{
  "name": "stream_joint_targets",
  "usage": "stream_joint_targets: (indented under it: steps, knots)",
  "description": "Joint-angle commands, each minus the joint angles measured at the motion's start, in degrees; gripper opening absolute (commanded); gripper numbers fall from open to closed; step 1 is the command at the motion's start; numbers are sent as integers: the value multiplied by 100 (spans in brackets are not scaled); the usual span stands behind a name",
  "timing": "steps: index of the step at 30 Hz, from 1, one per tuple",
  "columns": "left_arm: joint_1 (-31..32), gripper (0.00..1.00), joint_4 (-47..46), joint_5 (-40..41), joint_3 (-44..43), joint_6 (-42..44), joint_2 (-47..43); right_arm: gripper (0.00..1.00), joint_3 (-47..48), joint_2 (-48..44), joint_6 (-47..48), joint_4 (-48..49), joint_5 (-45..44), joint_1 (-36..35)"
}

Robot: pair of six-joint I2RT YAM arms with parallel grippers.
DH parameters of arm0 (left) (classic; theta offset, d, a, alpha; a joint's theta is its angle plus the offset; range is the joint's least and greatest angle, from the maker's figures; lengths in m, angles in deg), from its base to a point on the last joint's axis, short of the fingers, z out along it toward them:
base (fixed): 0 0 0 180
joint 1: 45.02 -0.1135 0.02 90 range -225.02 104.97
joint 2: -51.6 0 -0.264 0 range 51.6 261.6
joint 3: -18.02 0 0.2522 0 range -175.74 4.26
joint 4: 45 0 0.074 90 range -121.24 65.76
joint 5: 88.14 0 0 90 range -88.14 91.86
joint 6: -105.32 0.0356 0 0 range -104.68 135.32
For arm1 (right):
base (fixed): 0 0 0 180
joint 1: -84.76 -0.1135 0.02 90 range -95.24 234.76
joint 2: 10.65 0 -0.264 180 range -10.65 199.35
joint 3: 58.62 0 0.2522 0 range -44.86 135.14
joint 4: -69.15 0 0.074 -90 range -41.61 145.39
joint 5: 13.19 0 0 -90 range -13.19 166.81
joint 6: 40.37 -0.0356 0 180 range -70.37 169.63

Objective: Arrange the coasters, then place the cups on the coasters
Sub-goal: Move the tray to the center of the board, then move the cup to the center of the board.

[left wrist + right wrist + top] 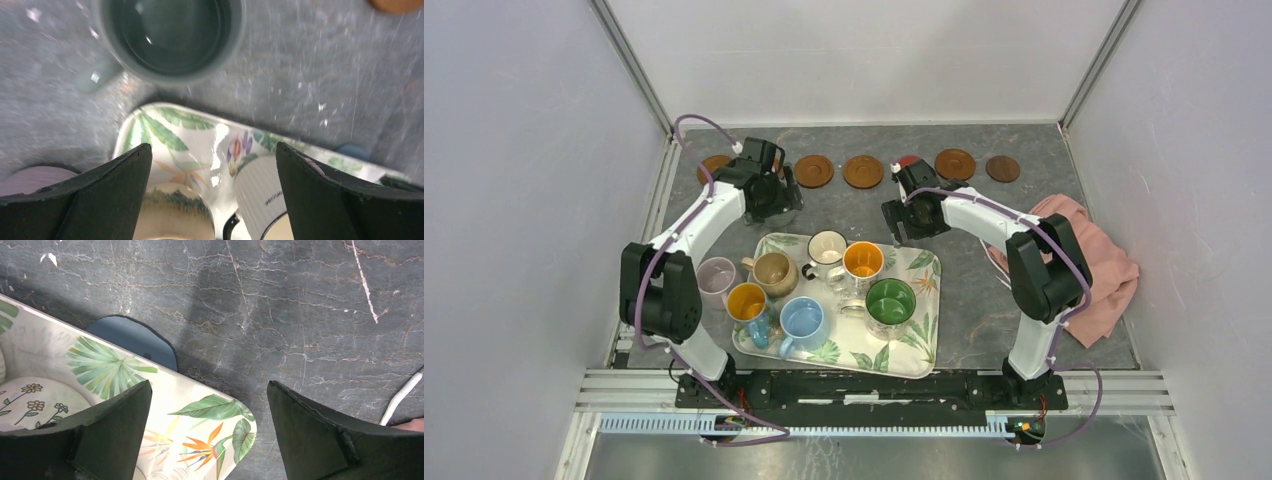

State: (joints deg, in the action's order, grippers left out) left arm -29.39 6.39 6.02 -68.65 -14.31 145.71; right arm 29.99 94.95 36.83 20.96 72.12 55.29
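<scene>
Overhead, dark marbled tabletop (844, 205), white walls (854, 50), leaf-print tray (921, 335), left pincer (212, 150) and right pincer (209, 385) apart, empty.

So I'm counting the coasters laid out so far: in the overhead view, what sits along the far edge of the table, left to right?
Leftmost brown coaster (partly hidden) → second brown coaster (mostly hidden) → third brown coaster → fourth brown coaster → red coaster (partly hidden) → fifth brown coaster → dark brown coaster.

A dark grey marble-patterned tabletop (1044, 205) veined in white sits boxed in by a plain pale back wall (864, 50), left wall (514, 200) and right wall (1204, 150), with slanting metal posts (632, 65) in the far corners, an aluminium rail (1124, 388) along the near edge, and soft, even light
</scene>
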Motion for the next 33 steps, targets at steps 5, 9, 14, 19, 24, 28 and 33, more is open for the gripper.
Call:
stream_joint_targets:
  steps: [5, 9, 14, 19, 24, 28, 33]
  knots:
    - [-557, 100, -178, 709, -784, -391, 286, 94, 1, -423, -30, 237, 169, 36]
    - [-491, 100, -499, 292, -1236, -81, 609, 95, -23, -462, 18, 227, 161, 35]
    - [16, 100, -288, 360, -2181, 198, 1202, 95, -89, -536, 49, 227, 87, 65]
    - [354, 100, -175, 82, -2621, 7, 1791, 95, -365, -740, -62, 211, -16, 254]
    - [487, 100, -111, -58, -2754, -50, 2215, 95, -881, -1126, -91, 217, -111, 469]
    - [486, 100, -226, -100, -2529, -95, 2358, 95, -1350, -1532, -98, 231, -107, 531]
    - [340, 100, -294, 44, -2211, -168, 2397, 93, -1834, -1987, -152, 192, 73, 537]
